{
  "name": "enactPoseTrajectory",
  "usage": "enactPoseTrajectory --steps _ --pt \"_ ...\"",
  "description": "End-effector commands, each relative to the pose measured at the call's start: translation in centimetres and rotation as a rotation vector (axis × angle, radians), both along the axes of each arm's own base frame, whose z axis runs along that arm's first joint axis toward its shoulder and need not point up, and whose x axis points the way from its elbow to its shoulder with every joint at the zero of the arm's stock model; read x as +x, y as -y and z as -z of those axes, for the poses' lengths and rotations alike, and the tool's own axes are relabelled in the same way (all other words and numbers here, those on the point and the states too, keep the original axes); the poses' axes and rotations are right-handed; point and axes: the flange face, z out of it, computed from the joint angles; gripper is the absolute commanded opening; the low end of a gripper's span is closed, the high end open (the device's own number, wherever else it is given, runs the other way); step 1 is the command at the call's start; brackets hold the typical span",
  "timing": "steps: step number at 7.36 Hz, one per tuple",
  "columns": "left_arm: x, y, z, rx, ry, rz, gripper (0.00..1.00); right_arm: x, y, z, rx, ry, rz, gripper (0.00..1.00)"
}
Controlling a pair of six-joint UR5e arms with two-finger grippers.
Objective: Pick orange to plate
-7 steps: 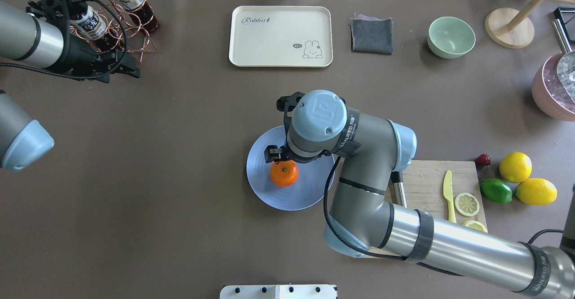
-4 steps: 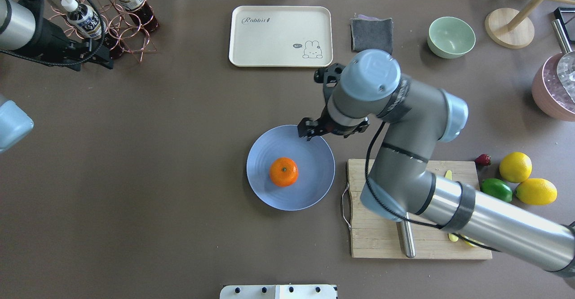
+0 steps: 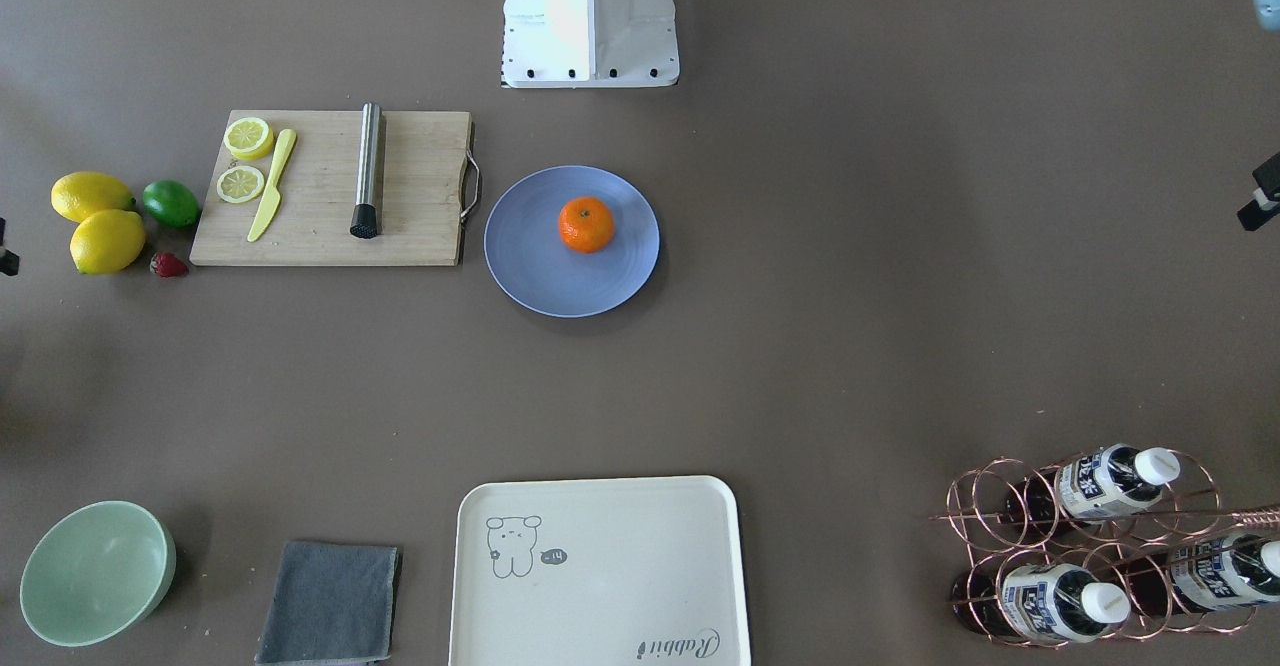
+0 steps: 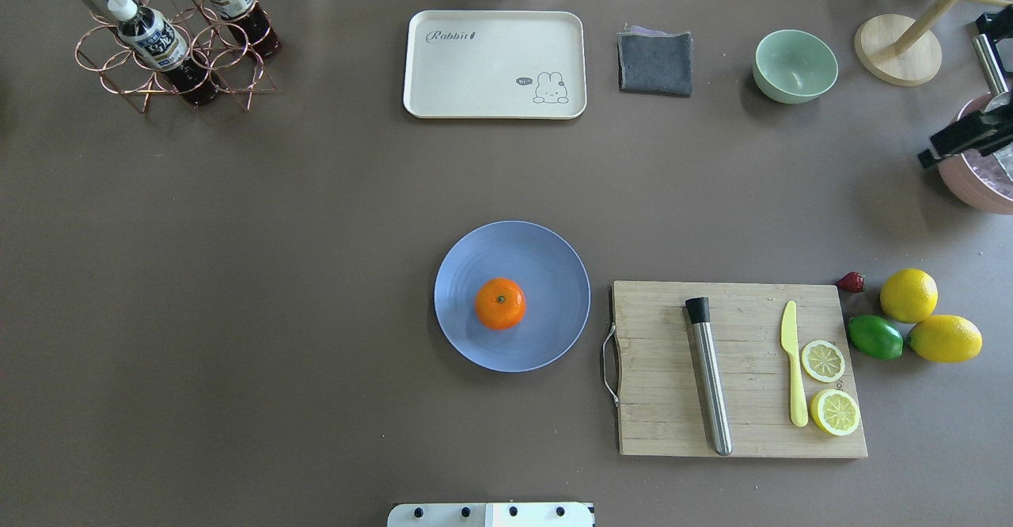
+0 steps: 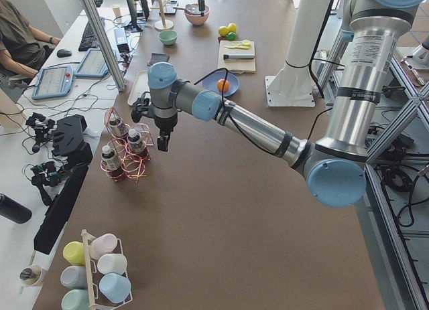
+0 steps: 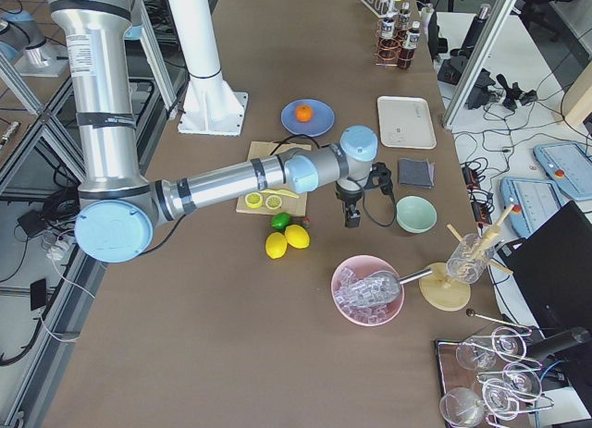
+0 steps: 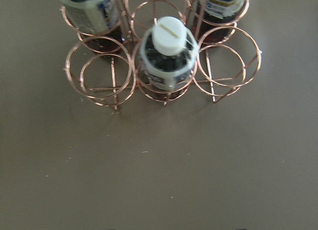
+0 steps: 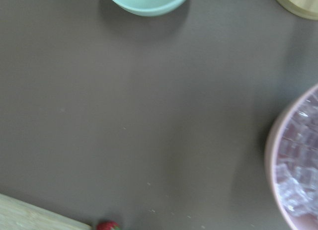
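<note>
The orange [image 4: 500, 303] rests on the blue plate [image 4: 554, 274], a little left of its centre, with nothing touching it; the front-facing view shows the same orange [image 3: 586, 224] and plate [image 3: 540, 266]. My right gripper [image 4: 961, 139] is far off at the table's right edge, over the pink ice bowl, and only a dark part of it shows, so I cannot tell its state. My left gripper [image 5: 163, 142] hangs beside the bottle rack, far from the plate. It is open.
A cutting board [image 4: 665, 400] with a steel muddler [image 4: 708, 384], yellow knife and lemon slices lies right of the plate. Lemons [image 4: 908, 294], a lime and a strawberry sit beyond it. Cream tray [image 4: 495, 64], grey cloth, green bowl [image 4: 794, 66] and bottle rack [image 4: 170, 44] line the far side.
My right arm has pulled away from the plate to the table's right edge. The left arm has withdrawn out of the overhead view. The orange stays put on the plate.
</note>
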Motion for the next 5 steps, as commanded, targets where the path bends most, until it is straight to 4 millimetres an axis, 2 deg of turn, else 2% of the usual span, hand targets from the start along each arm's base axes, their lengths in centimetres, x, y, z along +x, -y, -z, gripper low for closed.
enactPoseTrajectory --steps 1,2,4,5 --pt "-3.6 -2.8 -3.1 0.026 -0.001 -0.011 0.98 8.7 -4.9 -9.2 0.018 -0.034 0.020 1.00" --pt "-3.6 -3.4 -3.3 0.037 0.002 -0.015 0.98 10.5 -5.5 -10.1 0.020 -0.036 0.001 1.00" --pt "-3.9 -3.6 -3.9 0.029 0.003 -0.010 0.98 12.9 -6.7 -10.5 0.011 -0.038 -0.053 1.00" --pt "-4.0 -3.5 -4.6 0.014 0.010 -0.006 0.98 13.1 -6.9 -10.7 0.007 -0.038 -0.058 1.00"
